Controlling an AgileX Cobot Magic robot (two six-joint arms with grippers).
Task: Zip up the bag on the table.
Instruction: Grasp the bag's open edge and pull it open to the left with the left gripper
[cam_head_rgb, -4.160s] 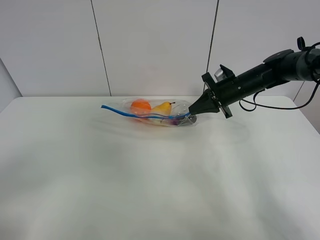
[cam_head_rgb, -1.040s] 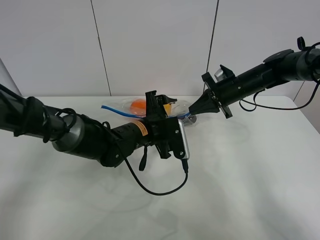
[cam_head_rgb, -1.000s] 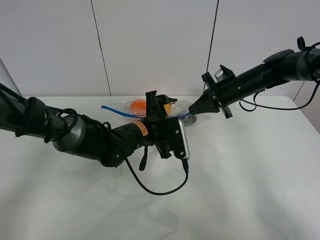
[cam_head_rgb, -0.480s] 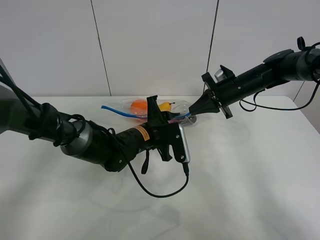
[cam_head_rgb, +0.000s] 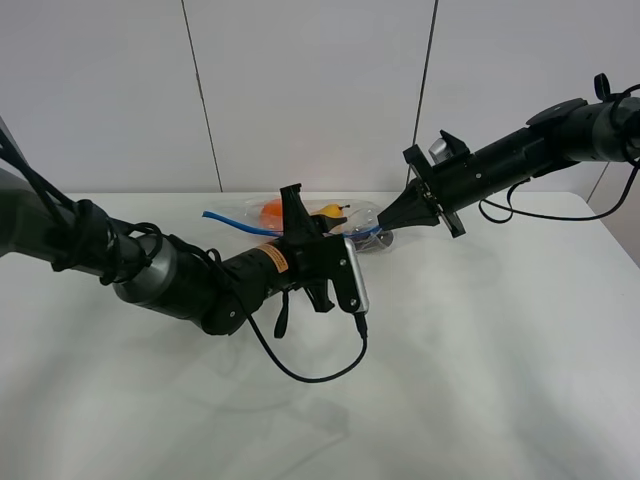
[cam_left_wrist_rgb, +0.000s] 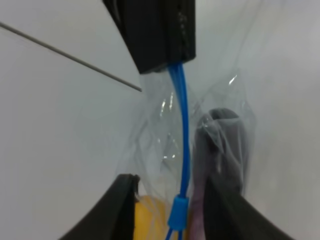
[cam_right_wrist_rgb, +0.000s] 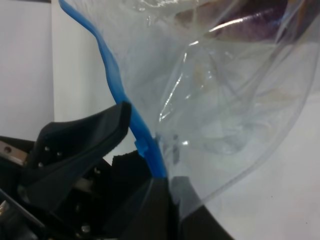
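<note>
Clear crinkled plastic: the bag (cam_head_rgb: 368, 236) lies on the white table (cam_head_rgb: 500, 350), with a blue zip strip (cam_left_wrist_rgb: 183, 125) along one edge. Seen through the film are one orange item (cam_head_rgb: 272, 210), one yellow item (cam_head_rgb: 328, 212) and one dark purple item (cam_left_wrist_rgb: 227, 135).

Right gripper (cam_head_rgb: 384, 228): jaws clamped tight on the end of the zip strip. The bag stretches away from its tips toward the other arm.

Left gripper (cam_left_wrist_rgb: 171, 183): the fingers (cam_left_wrist_rgb: 122, 210) stand partway closed, one on each side of the strip. The blue slider (cam_left_wrist_rgb: 177, 214) sits between them and touches neither. Whether the pads press the film cannot be told. The yellow and purple items show between the fingers, on either side of the strip.

Writing: an orange label (cam_head_rgb: 275, 260) sits on the left forearm, behind the gripper. Its print is too small to read.

Change: a second ago the left jaws stood wide; they have since narrowed about the strip. Over the last half second the left gripper has shifted slightly along the strip, away from the right gripper. The bag and the right gripper have not moved.
</note>
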